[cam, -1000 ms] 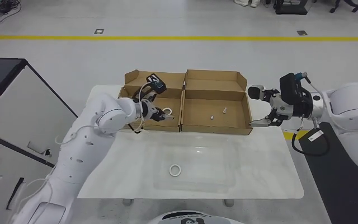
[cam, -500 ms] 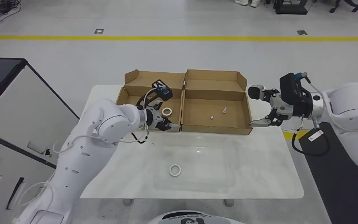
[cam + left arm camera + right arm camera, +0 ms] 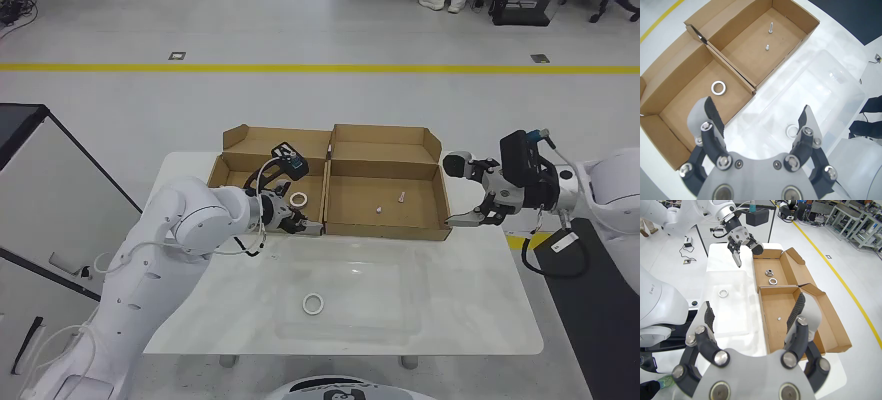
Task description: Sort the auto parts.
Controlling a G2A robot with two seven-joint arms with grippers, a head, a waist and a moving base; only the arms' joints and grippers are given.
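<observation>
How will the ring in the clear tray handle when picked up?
The ring looks like rigid metal, so probably stiff and heavy for its size. It lies flat, so unlikely to roll; its smooth, low rim may slip when gripped.

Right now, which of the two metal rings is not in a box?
The loose ring lying in the clear tray, nearest the robot. The other ring sits inside a cardboard box.

Tray's ring (image 3: 789, 130) half behind a finger (image 3: 810, 121) of the left hand (image 3: 756, 102); left box (image 3: 677, 62) corner beyond the view's edge.
</observation>
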